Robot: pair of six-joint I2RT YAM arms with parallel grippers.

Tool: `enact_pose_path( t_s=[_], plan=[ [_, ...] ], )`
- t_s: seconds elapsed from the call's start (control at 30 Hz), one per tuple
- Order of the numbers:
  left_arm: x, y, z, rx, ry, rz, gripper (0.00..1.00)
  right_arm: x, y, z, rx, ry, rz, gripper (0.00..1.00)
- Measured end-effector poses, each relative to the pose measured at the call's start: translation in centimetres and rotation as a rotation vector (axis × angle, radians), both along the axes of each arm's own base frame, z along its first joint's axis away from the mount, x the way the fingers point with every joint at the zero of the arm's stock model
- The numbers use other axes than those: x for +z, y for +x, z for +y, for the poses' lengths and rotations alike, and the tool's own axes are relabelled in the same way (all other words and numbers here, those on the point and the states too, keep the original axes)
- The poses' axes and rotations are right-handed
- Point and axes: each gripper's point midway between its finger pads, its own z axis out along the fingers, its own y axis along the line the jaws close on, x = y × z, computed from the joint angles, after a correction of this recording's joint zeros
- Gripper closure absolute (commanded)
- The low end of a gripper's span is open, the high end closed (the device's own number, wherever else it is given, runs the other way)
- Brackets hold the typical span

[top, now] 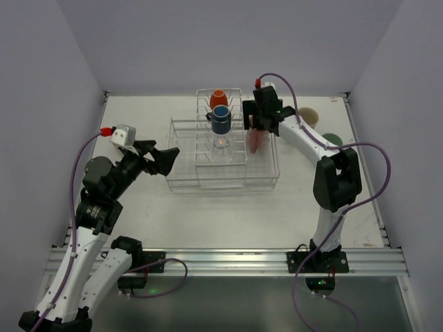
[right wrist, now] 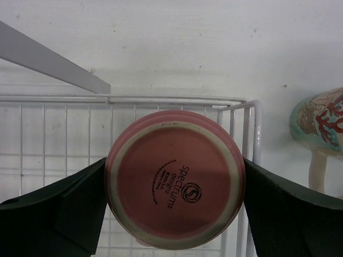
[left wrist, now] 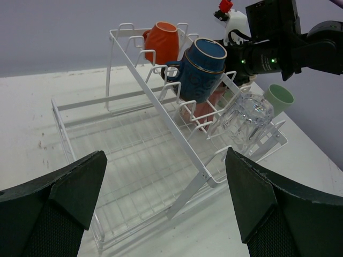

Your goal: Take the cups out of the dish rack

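The dish rack [top: 181, 188] of white wire stands mid-table. On its raised middle tines sit an orange mug [top: 219, 97], a dark-blue mug [top: 221, 119] and a clear glass [top: 221, 142]. A pink cup [right wrist: 175, 179] stands base-up in the rack's right section [right wrist: 252, 134]. My right gripper [right wrist: 175, 184] hangs over it, open wide, with one finger against each side of the cup. My left gripper [left wrist: 166, 198] is open and empty, just left of the rack, facing the blue mug [left wrist: 201, 67] and the glass [left wrist: 246, 118].
Outside the rack on the right lie a cream cup [top: 309, 115] and a green cup [top: 332, 139]. A patterned mug [right wrist: 321, 120] shows just beyond the rack's right rim in the right wrist view. Grey walls close in on three sides.
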Motion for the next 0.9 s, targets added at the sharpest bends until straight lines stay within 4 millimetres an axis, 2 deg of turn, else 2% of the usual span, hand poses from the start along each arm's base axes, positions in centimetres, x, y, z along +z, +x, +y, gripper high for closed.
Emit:
enact_pose_path(
  t_s=[0.1,0.13,0.17,0.23,0.47,0.6,0.77,0.9],
  plan=[
    [0.0,0.0,0.0,0.000,0.000,0.001,0.00,0.0,0.1,0.0,-0.003,0.000,-0.004,0.22],
    [0.0,0.0,0.0,0.000,0.000,0.001,0.00,0.0,0.1,0.1,-0.004,0.001,-0.006,0.31],
    [0.0,0.0,0.0,0.000,0.000,0.001,0.00,0.0,0.2,0.0,-0.006,0.001,-0.009,0.36],
    [0.0,0.0,0.0,0.000,0.000,0.001,0.00,0.1,0.2,0.0,-0.008,0.005,-0.018,0.43],
    [-0.2,0.2,-0.1,-0.001,0.001,0.009,0.00,1.1,-1.9,-0.4,-0.005,0.018,-0.032,0.45],
    [-0.5,0.3,-0.3,-0.012,0.002,0.018,0.00,4.4,-3.1,-1.2,-0.018,0.042,-0.109,0.45],
    [-0.4,0.1,-1.1,-0.057,-0.018,0.032,0.00,11.2,-4.8,-2.5,-0.041,0.110,-0.282,0.46],
    [1.0,-0.8,-2.1,-0.122,-0.064,0.021,0.00,15.2,-6.6,-4.2,-0.069,0.144,-0.384,0.45]
  ],
)
